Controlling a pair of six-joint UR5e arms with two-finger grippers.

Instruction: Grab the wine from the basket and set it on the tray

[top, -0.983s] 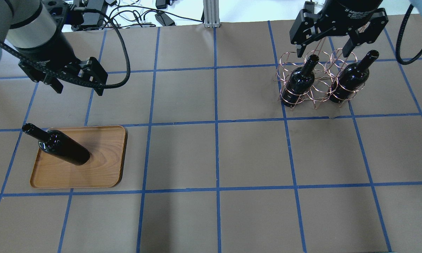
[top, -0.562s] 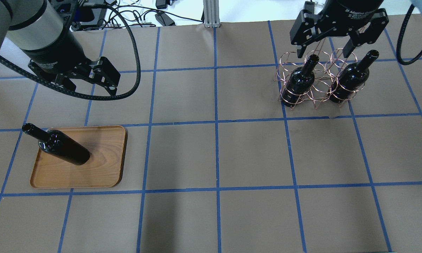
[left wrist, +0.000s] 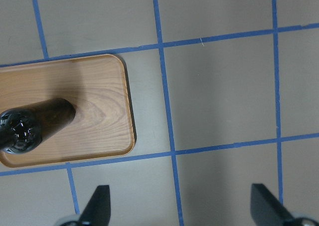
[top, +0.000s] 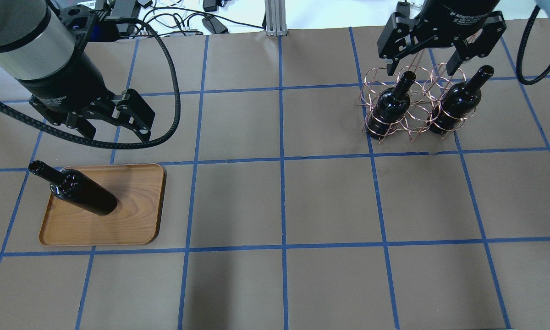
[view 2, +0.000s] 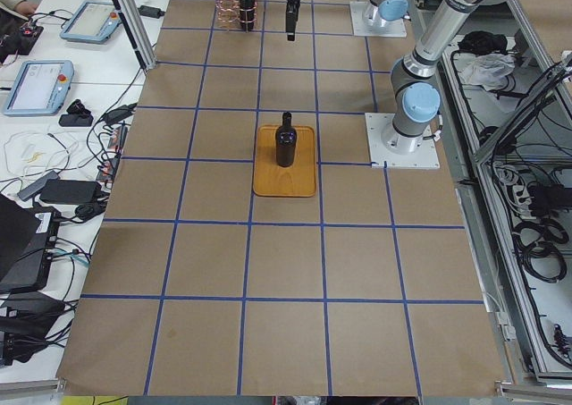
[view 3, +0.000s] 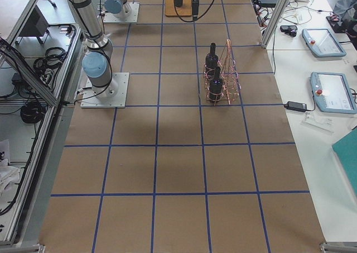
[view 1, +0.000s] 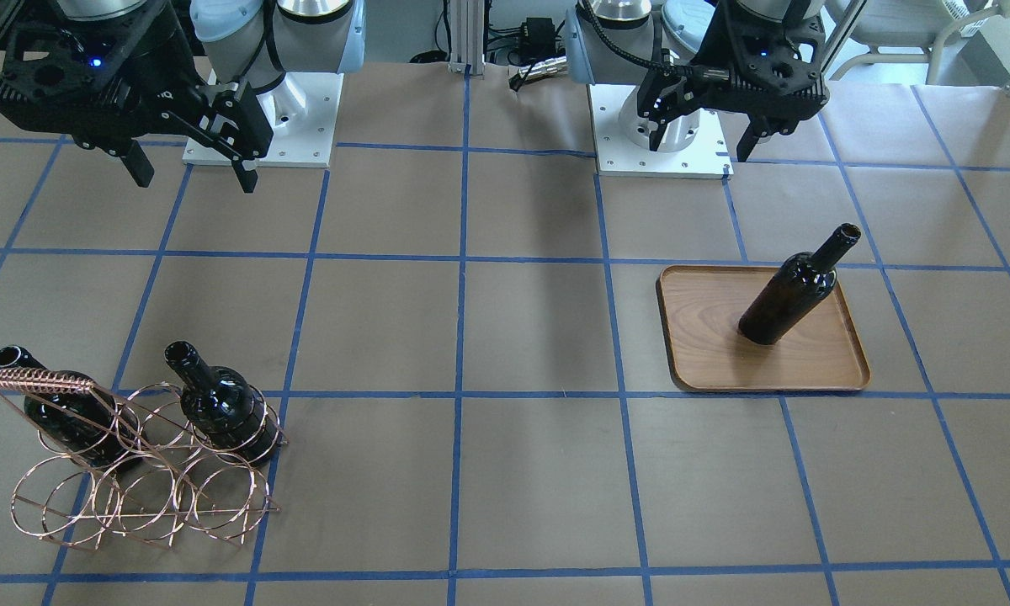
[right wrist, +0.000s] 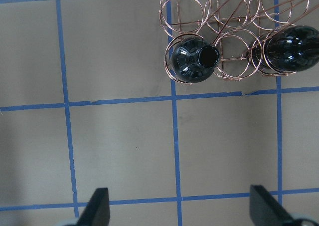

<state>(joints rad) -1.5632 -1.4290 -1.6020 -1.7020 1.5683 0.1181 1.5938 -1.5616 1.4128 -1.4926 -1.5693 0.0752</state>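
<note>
One wine bottle [top: 80,195] stands upright on the wooden tray [top: 135,215]; both also show in the front view (bottle [view 1: 791,295], tray [view 1: 707,345]). My left gripper [top: 118,133] is open and empty, held high beside the tray; its wrist view shows the bottle [left wrist: 30,128] and the tray [left wrist: 99,86] at the left. The copper wire basket [top: 415,107] holds two more bottles, one [top: 389,105] and another [top: 458,101]. My right gripper [top: 420,68] is open and empty, high above the basket [right wrist: 224,16].
Blue tape lines grid the brown table cover. Cables and a metal post [top: 273,16] lie beyond the table's far edge. The robot bases [view 1: 261,126] stand at the table's rear. The basket's middle ring stands empty.
My left arm has moved closer to the tray, its gripper still open. The right arm, basket and bottles have not moved.
</note>
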